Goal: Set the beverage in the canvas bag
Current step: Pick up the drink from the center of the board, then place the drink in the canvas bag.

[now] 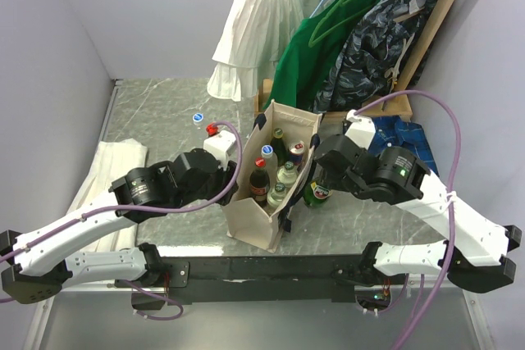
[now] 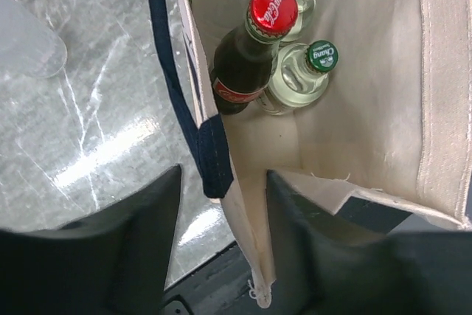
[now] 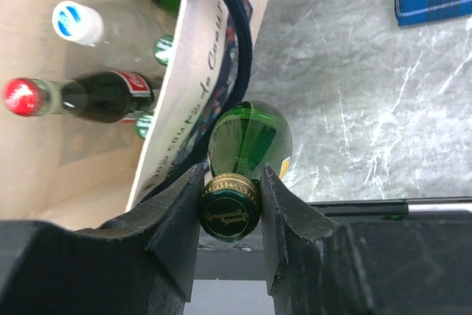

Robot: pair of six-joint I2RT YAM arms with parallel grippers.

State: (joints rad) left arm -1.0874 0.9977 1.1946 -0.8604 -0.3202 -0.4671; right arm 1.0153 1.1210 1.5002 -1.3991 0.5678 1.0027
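The canvas bag (image 1: pixel 261 220) stands upright mid-table, cream with navy handles, and holds several bottles, among them a cola bottle (image 2: pixel 254 49) with a red cap. A green glass beverage bottle (image 3: pixel 251 142) hangs just outside the bag's right wall (image 3: pixel 188 79), beside the navy handle. My right gripper (image 3: pixel 230 208) is shut on its gold-banded cap. In the top view this bottle (image 1: pixel 318 193) sits low against the bag's right side. My left gripper (image 2: pixel 223 212) is open and straddles the bag's left wall near a corner. Its right finger is on the canvas and its left finger is clear of it.
A red cap (image 1: pixel 216 142) shows left of the bag, and a clear bottle with a blue cap (image 1: pixel 198 118) stands behind it. A white folded cloth (image 1: pixel 111 174) lies far left. Hanging clothes (image 1: pixel 328 38) fill the back, with a blue plaid cloth (image 1: pixel 406 133) at the right.
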